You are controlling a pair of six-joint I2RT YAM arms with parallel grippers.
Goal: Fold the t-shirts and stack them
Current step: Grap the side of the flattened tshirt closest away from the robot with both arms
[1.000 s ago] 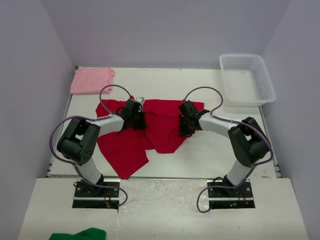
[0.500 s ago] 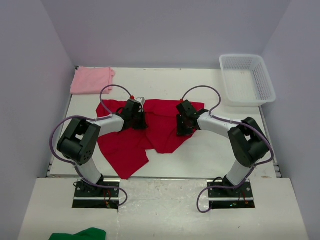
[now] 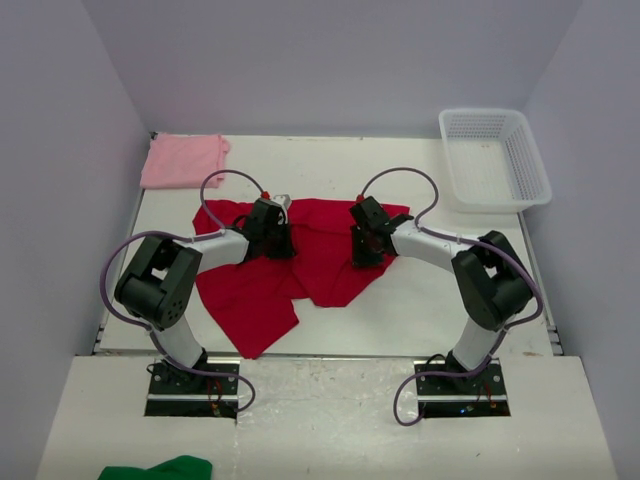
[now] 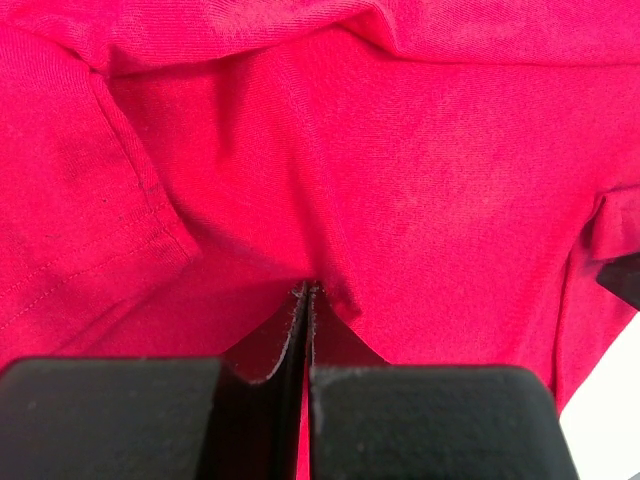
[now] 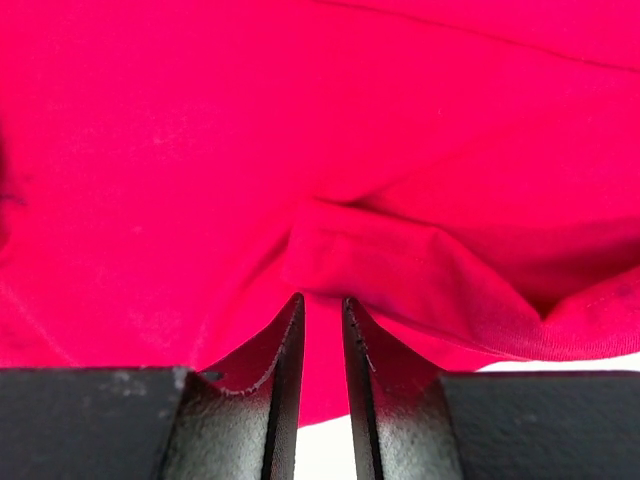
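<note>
Left hand point(image 4: 305, 290) tight on red tee point(image 4: 420, 160)

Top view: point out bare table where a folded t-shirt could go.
Bare table runs along the far edge between the pink t-shirt and the white mesh basket. Another patch lies near-right of the red t-shirt. Crowded: the middle, where it spreads under the left gripper and right gripper.

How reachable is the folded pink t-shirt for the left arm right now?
Probably yes, but not freely: the left pincer is shut on the red t-shirt. The pink t-shirt lies at the far left corner, with bare table between.
</note>
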